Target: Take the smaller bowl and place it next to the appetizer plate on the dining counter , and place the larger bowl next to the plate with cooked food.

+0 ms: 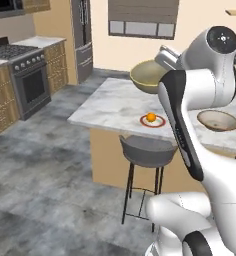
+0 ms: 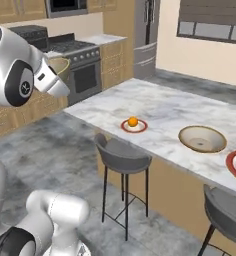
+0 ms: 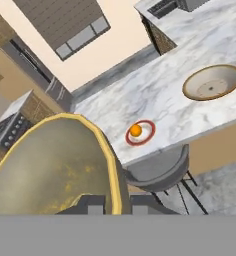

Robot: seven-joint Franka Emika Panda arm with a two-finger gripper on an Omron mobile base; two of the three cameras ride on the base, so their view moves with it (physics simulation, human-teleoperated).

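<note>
Two bowls show: the smaller bowl (image 1: 149,76) hangs in the air short of the table (image 1: 110,107), the gripper (image 3: 119,205) clamped on its rim. Right of it, the appetizer plate (image 1: 153,120) sits near the table's edge, then the larger bowl (image 1: 218,120).

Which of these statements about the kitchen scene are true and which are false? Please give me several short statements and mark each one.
1. The gripper holds the smaller bowl in the air. True.
2. The larger bowl lies on the floor. False: it rests on the dining counter.
3. The appetizer plate carries one orange ball. True.
4. The larger bowl touches the appetizer plate. False: bare marble lies between them.
5. A stool stands in front of the counter below the appetizer plate. True.
</note>
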